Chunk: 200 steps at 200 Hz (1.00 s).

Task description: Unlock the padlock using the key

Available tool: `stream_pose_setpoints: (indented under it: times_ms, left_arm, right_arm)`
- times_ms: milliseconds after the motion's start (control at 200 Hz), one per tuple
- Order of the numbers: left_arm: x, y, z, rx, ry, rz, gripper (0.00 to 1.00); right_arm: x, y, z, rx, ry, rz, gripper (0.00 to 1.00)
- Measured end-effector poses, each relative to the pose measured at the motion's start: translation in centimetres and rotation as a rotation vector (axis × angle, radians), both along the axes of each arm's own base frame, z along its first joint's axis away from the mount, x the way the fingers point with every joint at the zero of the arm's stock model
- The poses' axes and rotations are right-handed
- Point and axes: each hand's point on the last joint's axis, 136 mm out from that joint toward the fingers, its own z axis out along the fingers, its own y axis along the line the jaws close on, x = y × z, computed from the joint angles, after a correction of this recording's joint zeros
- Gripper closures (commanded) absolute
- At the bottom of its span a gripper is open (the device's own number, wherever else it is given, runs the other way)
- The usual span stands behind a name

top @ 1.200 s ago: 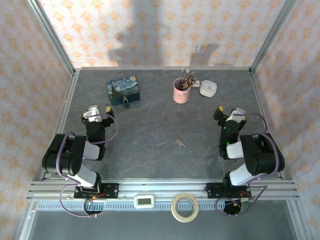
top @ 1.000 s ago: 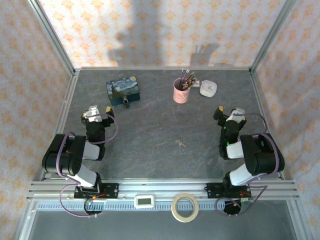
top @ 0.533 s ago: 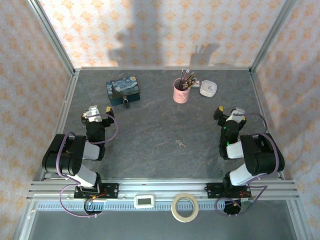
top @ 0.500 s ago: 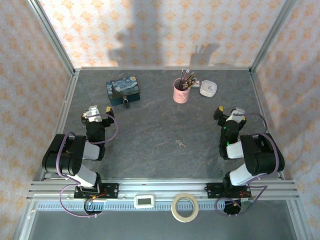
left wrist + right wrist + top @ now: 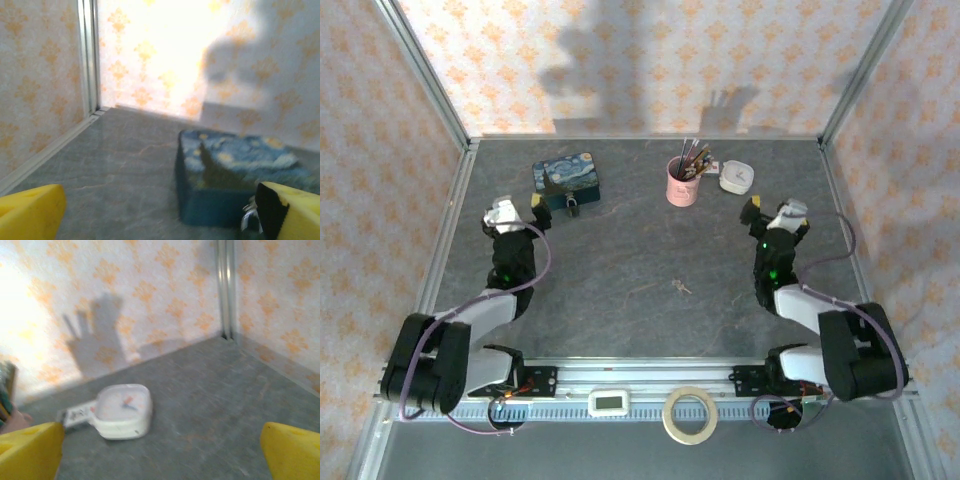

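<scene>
The small dark padlock [image 5: 573, 206] with its silvery shackle lies against the front of the blue starry tin [image 5: 567, 181]. In the left wrist view a blurred bit of the padlock [image 5: 248, 216] peeks out beside the right fingertip. The thin silvery key [image 5: 680, 287] lies flat on the table's middle, between the two arms. My left gripper [image 5: 517, 210] is open and holds nothing, just left of the tin and padlock. My right gripper [image 5: 775, 211] is open too, far right of the key, with bare table between its yellow fingertips [image 5: 292, 450].
A pink cup [image 5: 683, 183] of pens stands at the back centre, with a small white clock [image 5: 736, 178] to its right. That clock [image 5: 122, 410] lies ahead of my right gripper. The blue tin [image 5: 235, 170] is ahead-right of my left gripper. Metal frame rails and patterned walls enclose the table.
Both arms have risen from their folded pose, lifting the grippers higher above the table. The padlock, key and tin have not moved.
</scene>
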Motion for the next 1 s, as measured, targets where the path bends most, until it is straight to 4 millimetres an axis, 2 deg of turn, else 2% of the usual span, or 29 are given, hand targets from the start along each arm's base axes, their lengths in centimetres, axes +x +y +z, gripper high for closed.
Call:
stream_pose_setpoints:
  times_ms: [85,185,315,410,495,571,661,746,1001]
  left_arm:
    - [0.7,-1.4,1.9,-0.117,-0.048,-0.058,0.07]
    - [1.2,-4.4,1.3,-0.262,-0.037,-0.163,0.08]
    - [1.3,-10.3,-1.9,-0.377,0.072,-0.305,0.08]
    - [0.8,-14.5,-4.1,-0.416,0.157,-0.392,0.08]
    - [0.5,-16.7,-5.4,-0.442,0.203,-0.432,0.08]
    - [0.5,-17.4,-6.3,-0.466,0.226,-0.434,0.08]
    - [0.6,-17.3,-7.2,-0.488,0.244,-0.417,0.08]
    - [0.7,-17.1,-7.5,-0.5,0.245,-0.401,0.07]
    - [0.8,-16.8,-7.3,-0.499,0.234,-0.381,0.07]
  right_arm:
    - [1.1,1.7,2.0,0.083,0.01,0.057,0.13]
    - [1.7,5.3,1.5,0.141,0.117,0.183,0.23]
    - [0.7,11.1,-2.0,0.142,0.362,0.351,0.31]
    - [-1.8,14.9,-5.5,0.113,0.552,0.464,0.34]
    - [-4.5,17.1,-8.5,0.087,0.706,0.542,0.35]
    - [-6.7,18.3,-10.7,0.055,0.819,0.59,0.39]
    - [-8.5,19.5,-12.8,-0.001,0.938,0.63,0.48]
    - [-9.2,20.1,-14.0,-0.046,1.014,0.642,0.55]
    - [-11.2,21.5,-16.3,-0.127,1.125,0.711,0.6]
